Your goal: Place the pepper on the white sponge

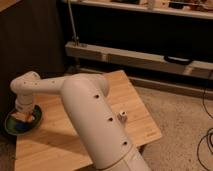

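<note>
My gripper [23,113] hangs at the far left of the wooden table, pointing down over the round green dish [36,120]. A small orange and pale shape, seemingly the pepper [23,118], shows right at the gripper's tip, over the dish. A dark blue patch [16,126] lies in the dish just under it; it may be the white sponge, but I cannot tell for sure. My wrist hides most of what is in the dish.
My thick white arm [95,120] crosses the wooden table [135,100] from bottom centre to the left. A small white bottle [121,117] stands to the right of the arm. A dark shelf unit and a low grey rail [130,57] stand behind the table.
</note>
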Tool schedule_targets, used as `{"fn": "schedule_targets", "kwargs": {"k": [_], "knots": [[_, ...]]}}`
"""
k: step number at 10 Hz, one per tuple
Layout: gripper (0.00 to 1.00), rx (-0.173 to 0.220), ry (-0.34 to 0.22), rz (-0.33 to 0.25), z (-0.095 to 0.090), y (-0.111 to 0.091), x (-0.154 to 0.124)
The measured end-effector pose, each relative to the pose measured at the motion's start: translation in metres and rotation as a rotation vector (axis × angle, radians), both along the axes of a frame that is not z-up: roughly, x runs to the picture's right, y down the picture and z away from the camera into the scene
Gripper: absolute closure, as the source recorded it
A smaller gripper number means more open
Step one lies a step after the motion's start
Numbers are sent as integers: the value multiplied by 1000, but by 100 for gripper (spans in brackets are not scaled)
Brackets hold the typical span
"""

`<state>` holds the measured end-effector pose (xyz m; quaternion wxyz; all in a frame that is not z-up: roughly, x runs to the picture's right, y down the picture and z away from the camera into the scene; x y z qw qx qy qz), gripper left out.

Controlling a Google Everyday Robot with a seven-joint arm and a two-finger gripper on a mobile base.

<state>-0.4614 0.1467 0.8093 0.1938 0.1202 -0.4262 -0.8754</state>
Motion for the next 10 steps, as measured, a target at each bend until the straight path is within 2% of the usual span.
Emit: {"fn": "schedule_targets", "kwargs": {"k": [2, 7, 9, 10], "knots": [[21, 3, 12, -16, 1, 0, 1], [20, -1, 21, -31, 3, 8, 4], [20, 4, 26, -13, 2, 3, 6], [20, 12, 28, 7, 1, -7, 11]]}}
